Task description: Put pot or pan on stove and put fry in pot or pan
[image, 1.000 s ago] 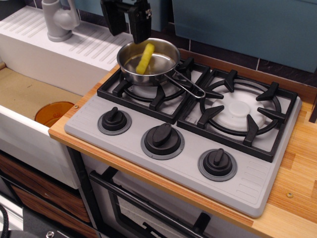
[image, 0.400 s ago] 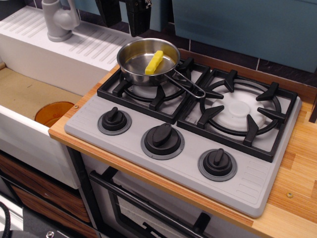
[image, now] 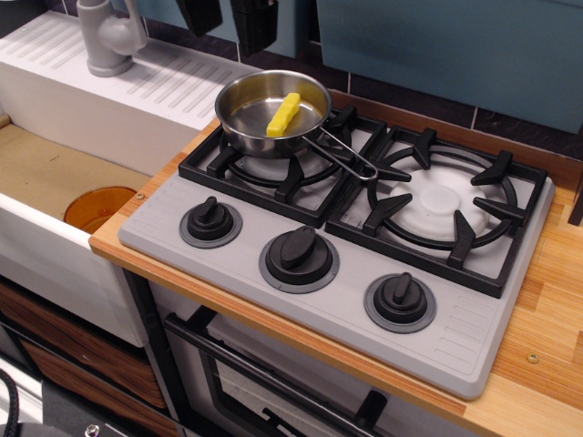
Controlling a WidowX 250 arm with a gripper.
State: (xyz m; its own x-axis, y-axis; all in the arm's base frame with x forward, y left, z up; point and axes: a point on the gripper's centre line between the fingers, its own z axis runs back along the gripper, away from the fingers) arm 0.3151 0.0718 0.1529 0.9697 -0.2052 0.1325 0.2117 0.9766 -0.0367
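Note:
The shiny steel pan (image: 246, 116) sits on the left back burner grate of the grey stove (image: 346, 300), its wire handle pointing right toward the middle. The yellow fry (image: 283, 115) lies flat inside the pan, leaning toward its right side. My gripper (image: 228, 23) is at the top edge of the view, above the pan and clear of it. Its two black fingers (image: 255, 25) hang apart and hold nothing.
A white sink unit with a grey faucet (image: 107, 36) stands at the left. An orange bowl (image: 98, 208) sits low in the basin. The right burner (image: 444, 205) is bare. Three black knobs (image: 299, 250) line the stove front. Wooden counter runs right.
The fry left the gripper, dropped and came to rest flat in the pan. The gripper has risen toward the top edge of the view.

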